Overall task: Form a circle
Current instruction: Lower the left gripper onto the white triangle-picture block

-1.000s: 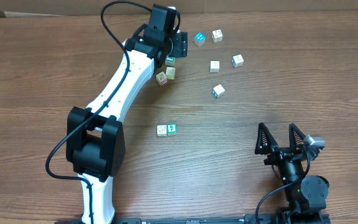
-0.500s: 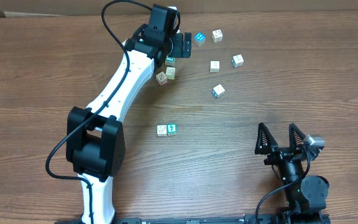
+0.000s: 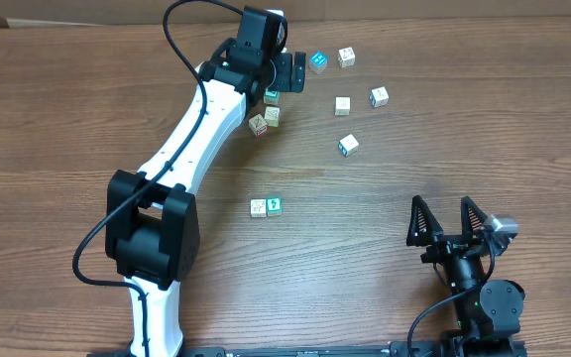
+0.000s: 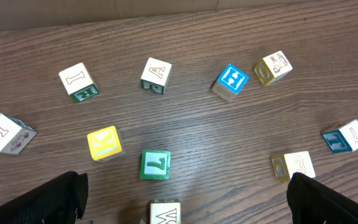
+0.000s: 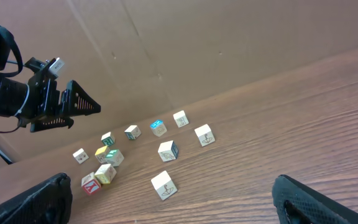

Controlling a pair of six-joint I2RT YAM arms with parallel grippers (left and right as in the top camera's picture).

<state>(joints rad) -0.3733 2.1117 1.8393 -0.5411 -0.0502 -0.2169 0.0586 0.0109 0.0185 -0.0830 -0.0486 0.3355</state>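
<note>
Alphabet blocks [image 3: 342, 104] lie scattered at the far side of the desk [image 3: 484, 129], beneath the left fingers [image 4: 61, 193], spread wide; the right fingers [image 3: 420, 220], also spread, sit well apart, near right.

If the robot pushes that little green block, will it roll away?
Probably not: the green block is a flat-sided cube, so it should slide rather than roll. It looks like solid wood, likely stiff. The table seems smooth, so it may skid easily.
</note>
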